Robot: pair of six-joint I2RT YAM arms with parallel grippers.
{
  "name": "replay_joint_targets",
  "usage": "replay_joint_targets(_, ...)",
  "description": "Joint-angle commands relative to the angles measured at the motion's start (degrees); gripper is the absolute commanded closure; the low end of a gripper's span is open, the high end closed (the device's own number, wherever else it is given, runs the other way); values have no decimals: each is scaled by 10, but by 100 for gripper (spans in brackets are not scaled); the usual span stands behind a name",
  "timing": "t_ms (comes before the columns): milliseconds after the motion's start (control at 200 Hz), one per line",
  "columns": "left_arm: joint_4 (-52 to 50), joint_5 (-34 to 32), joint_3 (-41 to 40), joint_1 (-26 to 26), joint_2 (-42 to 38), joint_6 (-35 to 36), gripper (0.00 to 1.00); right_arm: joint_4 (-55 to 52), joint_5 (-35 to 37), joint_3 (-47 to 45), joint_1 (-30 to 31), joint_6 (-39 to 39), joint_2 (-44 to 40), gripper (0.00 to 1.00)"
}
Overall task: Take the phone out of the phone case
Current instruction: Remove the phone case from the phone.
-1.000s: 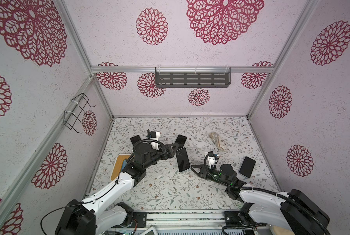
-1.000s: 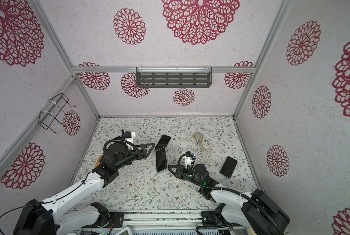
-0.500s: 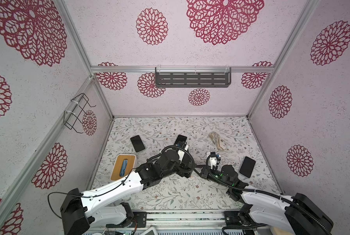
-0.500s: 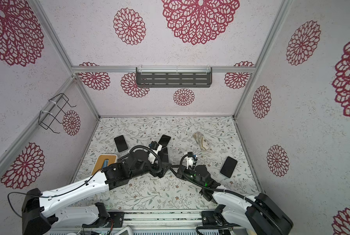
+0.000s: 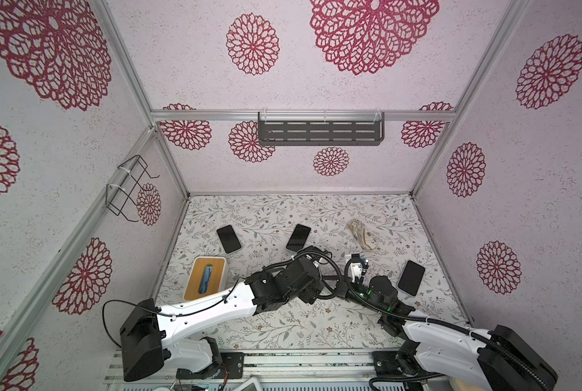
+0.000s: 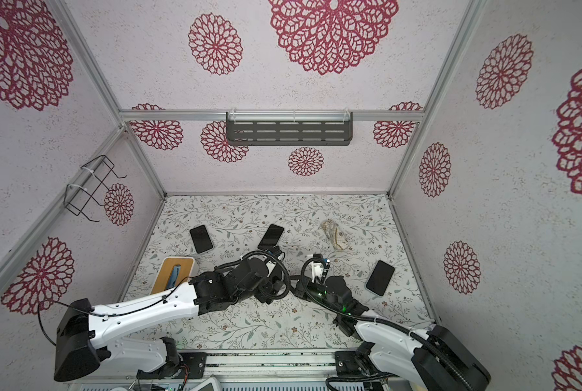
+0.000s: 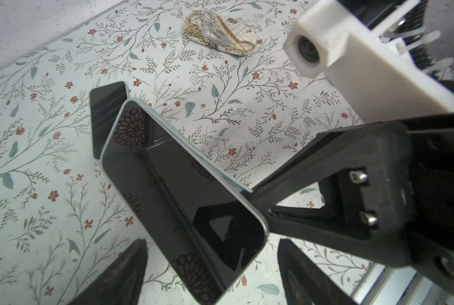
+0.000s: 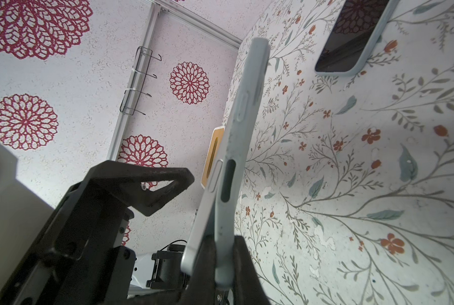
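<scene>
left gripper (image 7: 211,245) has swung in from the side, jaws wide astride the near end of the phone (image 7: 167,184), partly out of the case (image 8: 236,137) pinched by the right gripper (image 8: 221,240), long axis running ahead.

In both top views the left arm (image 5: 282,284) largely hides the phone (image 7: 183,200); the left wrist view's edge cuts off the fingers (image 7: 120,277) of the left gripper (image 7: 211,245).

Twin overhead views downward; wrist views close, sharing the phone (image 7: 173,198)
</scene>
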Motion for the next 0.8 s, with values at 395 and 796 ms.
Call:
replay_joint_targets(395, 18, -119, 25, -15, 38, 42, 33, 66, 3, 8, -1, -8, -4, 100)
replay_joint_targets(796, 66, -95, -2, -14, 48, 59, 56, 78, 0, 9, 0, -2, 4, 100)
